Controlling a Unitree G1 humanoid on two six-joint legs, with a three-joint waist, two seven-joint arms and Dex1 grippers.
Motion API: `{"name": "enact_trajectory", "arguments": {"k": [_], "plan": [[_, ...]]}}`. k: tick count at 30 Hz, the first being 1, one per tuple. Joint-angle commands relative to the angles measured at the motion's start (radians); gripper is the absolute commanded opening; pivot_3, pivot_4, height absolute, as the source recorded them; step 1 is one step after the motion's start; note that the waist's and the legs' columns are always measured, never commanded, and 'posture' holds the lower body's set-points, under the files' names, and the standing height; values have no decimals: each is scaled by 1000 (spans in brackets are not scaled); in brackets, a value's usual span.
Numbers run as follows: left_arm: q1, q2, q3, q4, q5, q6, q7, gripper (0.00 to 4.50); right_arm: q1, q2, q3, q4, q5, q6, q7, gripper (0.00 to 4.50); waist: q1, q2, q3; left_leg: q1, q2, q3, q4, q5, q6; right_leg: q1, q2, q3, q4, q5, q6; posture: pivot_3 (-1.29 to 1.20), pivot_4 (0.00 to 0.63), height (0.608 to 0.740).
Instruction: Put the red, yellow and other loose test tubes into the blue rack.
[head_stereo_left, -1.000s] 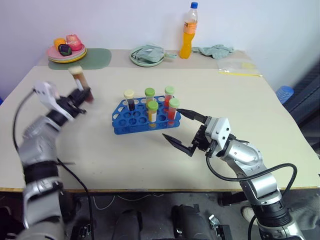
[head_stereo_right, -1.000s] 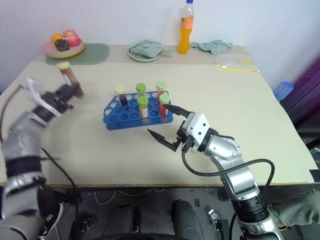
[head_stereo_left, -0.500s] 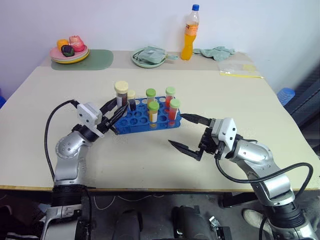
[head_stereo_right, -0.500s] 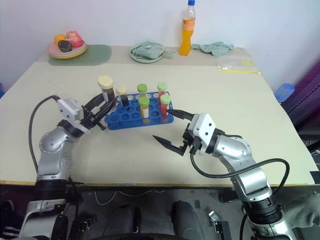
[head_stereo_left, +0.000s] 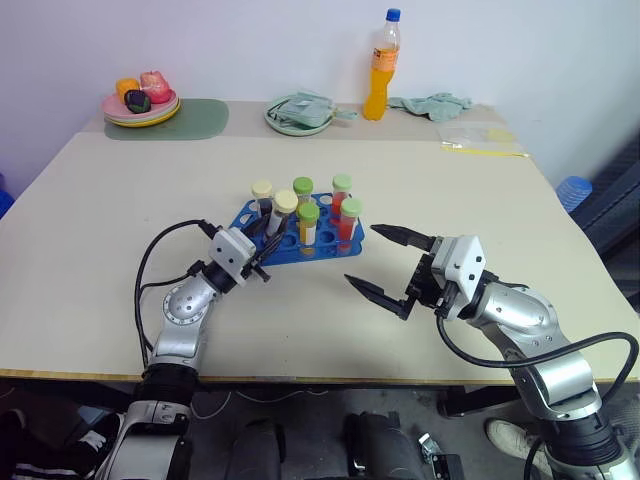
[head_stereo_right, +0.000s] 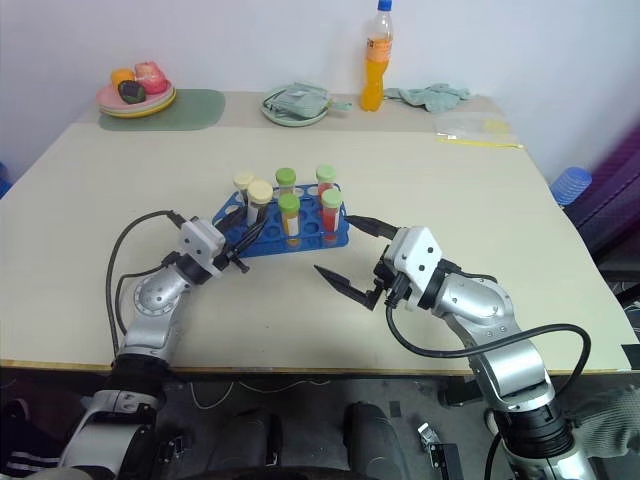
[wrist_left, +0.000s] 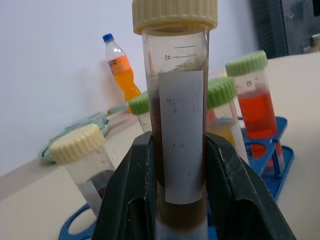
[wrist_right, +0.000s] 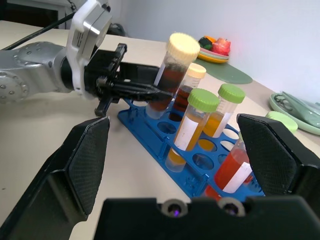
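My left gripper (head_stereo_left: 264, 236) is shut on a cream-capped test tube (head_stereo_left: 280, 212) of dark maroon liquid, held tilted over the front left corner of the blue rack (head_stereo_left: 331, 251). Whether its bottom sits in a hole I cannot tell. In the left wrist view the tube (wrist_left: 177, 150) stands clamped between the black fingers (wrist_left: 131, 200). The rack holds several tubes: one cream-capped (head_stereo_left: 262, 190), the others green-capped with red (head_stereo_left: 349, 215) or yellow (head_stereo_left: 308, 222) liquid. My right gripper (head_stereo_left: 362, 255) hangs open, empty, just off the rack's right front corner.
Along the far edge stand an orange-drink bottle (head_stereo_left: 378, 65), a pale green plate with a cloth (head_stereo_left: 297, 113), a plate of toy food (head_stereo_left: 140, 100) on a green mat (head_stereo_left: 190, 118), another cloth (head_stereo_left: 430, 102) and a plastic bag (head_stereo_left: 478, 136).
My left gripper has swung right and down with the maroon tube, from the table's left side to the rack's left end, rolling the tube nearer upright. The right gripper has barely shifted.
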Motion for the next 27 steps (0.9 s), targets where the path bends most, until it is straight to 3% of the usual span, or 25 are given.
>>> {"name": "enact_trajectory", "arguments": {"k": [1, 8, 27], "plan": [[-8, 27, 9, -11, -3, -11, 17, 782, 0, -9, -25, -37, 0, -13, -6, 4500, -1, 0, 0, 0, 0, 0, 0, 0, 0, 0, 0, 0, 0, 0, 0, 0, 150, 740], [-4, 52, 9, -3, -7, -13, 37, 782, -6, -2, -17, -30, -8, -17, -9, 4500, 0, 0, 0, 0, 0, 0, 0, 0, 0, 0, 0, 0, 0, 0, 0, 0, 150, 740], [6, 0, 12, 102, -151, 116, -31, 782, -13, 6, -11, -20, -43, -38, -27, 4500, -1, 1, -1, 2, 0, 0, -1, 0, 0, 2, 0, 0, 0, -2, -3, 0, 150, 740]]}}
